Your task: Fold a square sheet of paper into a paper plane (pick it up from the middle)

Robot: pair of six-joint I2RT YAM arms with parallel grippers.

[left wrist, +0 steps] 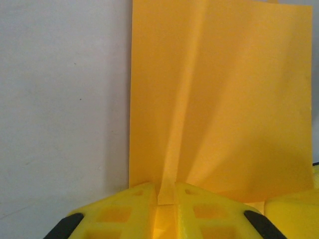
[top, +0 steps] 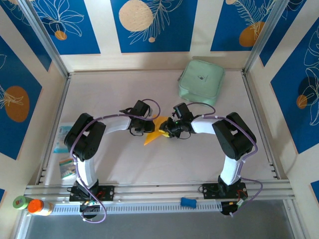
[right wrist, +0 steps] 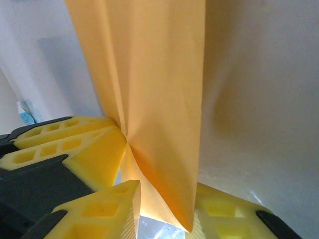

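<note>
The orange-yellow sheet of paper is held up over the table's middle, creased, and looks like a small pointed wedge from above. Whether it has the paper plane's form I cannot tell. My left gripper comes from the left. In the left wrist view this gripper is shut on a narrow pinched ridge of the paper, which spreads away from it. My right gripper meets it from the right. In the right wrist view its jaws stand apart around the hanging paper, with a gap showing. The left gripper's fingers pinch the fold beside it.
A mint-green rounded case lies at the back right. Small printed packets lie along the left edge. A bottle with an orange cap and a blue piece sit by the front rail. Walls close in on the table.
</note>
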